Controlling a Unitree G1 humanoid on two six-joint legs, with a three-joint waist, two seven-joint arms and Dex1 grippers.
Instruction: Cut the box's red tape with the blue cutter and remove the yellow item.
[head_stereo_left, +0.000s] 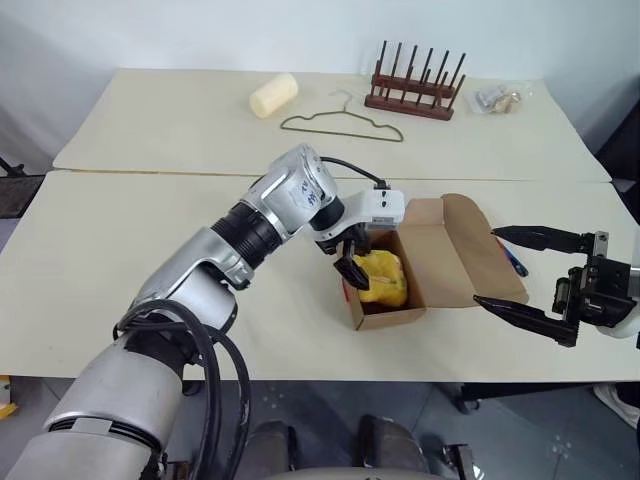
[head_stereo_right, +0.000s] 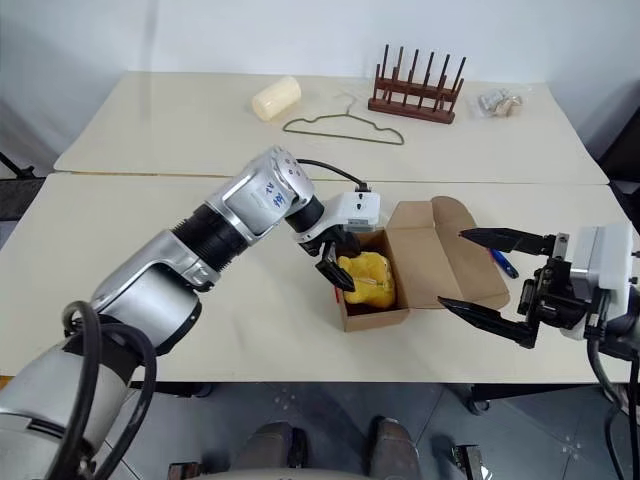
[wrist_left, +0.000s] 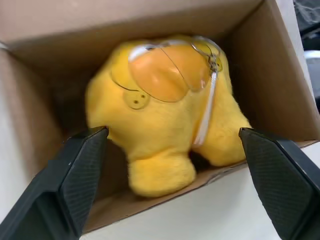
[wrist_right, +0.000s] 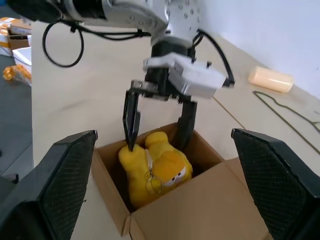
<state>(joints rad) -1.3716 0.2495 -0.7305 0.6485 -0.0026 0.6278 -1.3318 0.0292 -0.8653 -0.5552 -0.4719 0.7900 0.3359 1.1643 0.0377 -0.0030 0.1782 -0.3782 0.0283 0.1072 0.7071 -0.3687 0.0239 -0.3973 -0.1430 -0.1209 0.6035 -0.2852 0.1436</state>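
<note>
Table (head_stereo_left: 120, 250): two pale cream tops set edge to edge, carrying everything listed below.

Box (head_stereo_left: 440, 250): brown cardboard, stood near the front edge of the near tabletop, flaps folded open, the large lid flap lying back toward the right gripper. No red tape could be made out on it.

Left gripper (wrist_right: 157, 127): reached down into the open box mouth, fingers spread wide to either side of the yellow item, nothing clamped between them; whether a fingertip (wrist_left: 82, 165) touched the plush could not be told.

Right gripper (head_stereo_right: 480, 270): hovered just beside the box's open flap, pointing toward it, fingers fully apart and empty.

Yellow item (wrist_left: 165, 115): a yellow plush toy with an orange patch and a thin clear ring on a white strap, lay inside the box.

Wooden rack (head_stereo_left: 413, 85): dark brown with upright pegs, stood at the far edge of the far tabletop.

Wire hanger (head_stereo_left: 340, 122): lay flat in front of the rack.

Cream roll (head_stereo_left: 273, 95): lay on its side, well apart from the box.

Blue cutter (head_stereo_left: 514, 263): lay on the table just past the lid flap, partly hidden, between the right gripper's fingers as seen from the head.
</note>
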